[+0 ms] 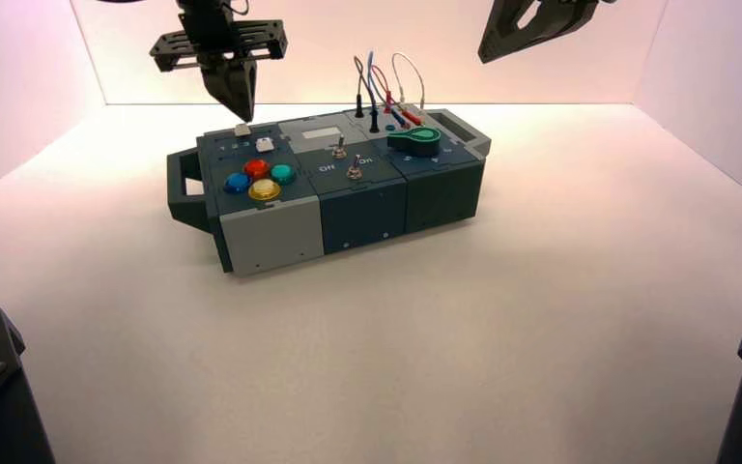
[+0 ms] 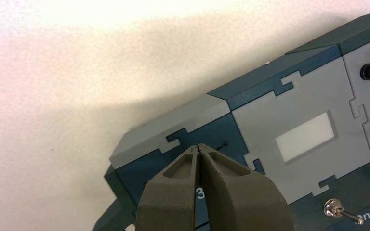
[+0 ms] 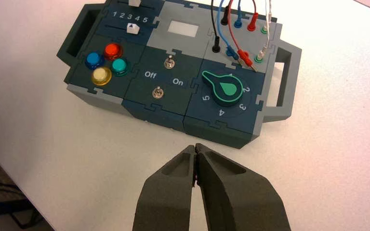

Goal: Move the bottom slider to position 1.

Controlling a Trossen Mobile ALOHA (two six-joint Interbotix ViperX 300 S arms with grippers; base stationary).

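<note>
Bottom slider's white cap (image 1: 265,145) lies buttonward and right of the nearer left gripper (image 1: 248,118) — closed, empty; right gripper (image 3: 196,147), closed, empty, hangs rightward.

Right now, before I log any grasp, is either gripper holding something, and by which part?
Nothing is held: the left gripper and right gripper are both shut on nothing.

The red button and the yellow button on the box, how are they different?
The red button is red all over, but the yellow button has a pale cream middle inside a yellow ring. The red button sits closer to the sliders, while the yellow button sits farther from them. Both are round and sit with the blue and green buttons.
</note>
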